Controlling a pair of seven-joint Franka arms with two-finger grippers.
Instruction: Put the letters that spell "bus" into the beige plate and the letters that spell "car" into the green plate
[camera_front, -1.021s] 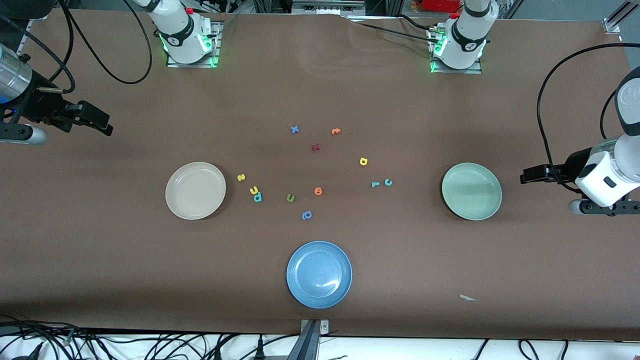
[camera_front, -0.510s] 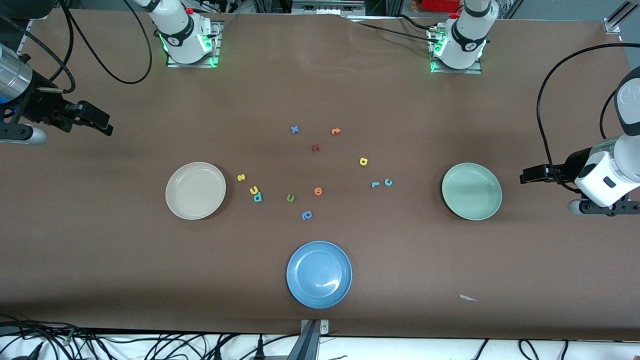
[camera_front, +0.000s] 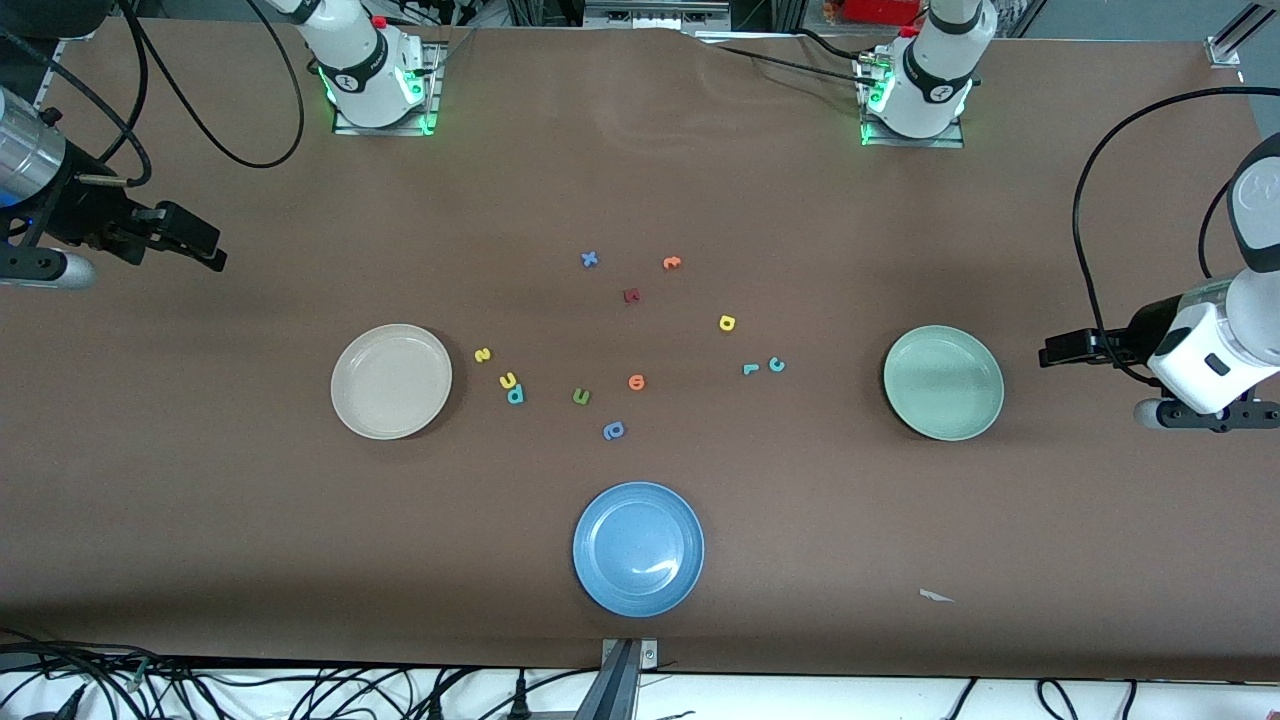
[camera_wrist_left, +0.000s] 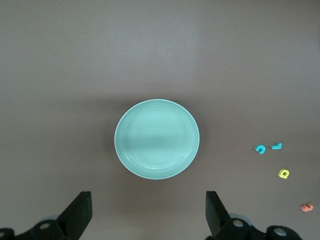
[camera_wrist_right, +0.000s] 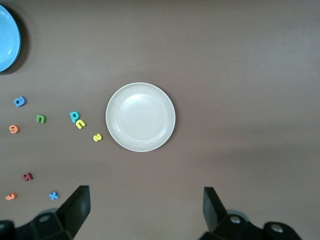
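The right hand (camera_front: 205, 245) hangs in the air over bare table (camera_front: 200, 520) at the right arm's end, level, its black fingers (camera_wrist_right: 75, 207) spread wide with nothing between them; this arm waits. Its wrist view looks straight down on the beige plate (camera_wrist_right: 140, 117).

The beige plate (camera_front: 391, 381), round, shallow and cream with a raised rim, lies empty toward the right arm's end, with open brown table all round it. Just beside it, toward the middle, lie the yellow "s" (camera_front: 483, 354), the yellow "u" (camera_front: 508, 380) and the teal "b" (camera_front: 516, 395), the last two touching or nearly so. A green letter (camera_front: 581, 397), an orange letter (camera_front: 637, 382) and a blue letter (camera_front: 613, 431) follow, apart from one another. The blue plate (camera_front: 638, 549) sits nearest the front camera, empty.

Past the middle lie the yellow "a" (camera_front: 727, 323), then the teal "r" (camera_front: 751, 369) and teal "c" (camera_front: 776, 365), close together. The green plate (camera_front: 943, 383), pale sage with a raised rim, lies empty toward the left arm's end, well apart from the letters.

The left hand (camera_front: 1060, 352) hovers level over bare table beside the green plate, fingers (camera_wrist_left: 77, 215) spread wide and empty.
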